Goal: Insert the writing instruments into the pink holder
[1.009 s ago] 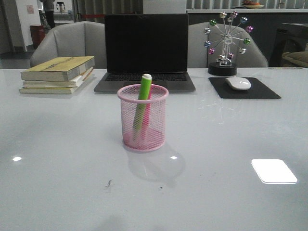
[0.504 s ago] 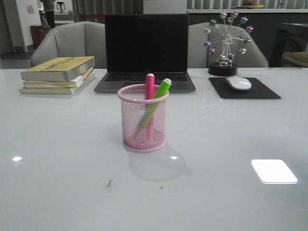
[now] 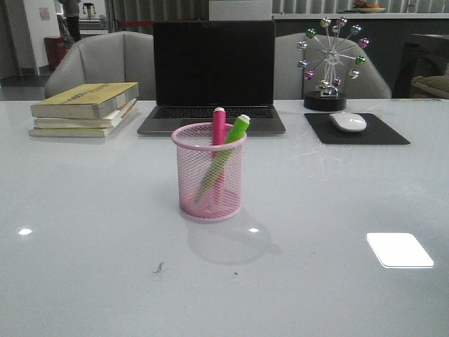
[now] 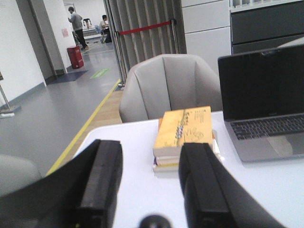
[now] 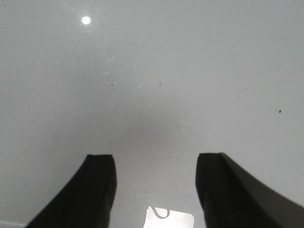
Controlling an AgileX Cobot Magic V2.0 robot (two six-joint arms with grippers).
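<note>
pink holder stands upright near the middle of the table, just on your near side of the laptop. both pens are inside it: pink marker stands close to upright toward the far rim, green marker leans to the right with its cap resting over the rim, and the two lower ends sit apart low in the mesh. neither arm shows in the front view. left gripper has its fingers about half open with nothing between them; past it you see the stack of books at the far left of the table and a grey chair behind. right gripper is spread wider and holds nothing, looking down at bare table surface. to the far right you have a mouse on a black pad, with a small ferris-wheel ornament just behind it.
</note>
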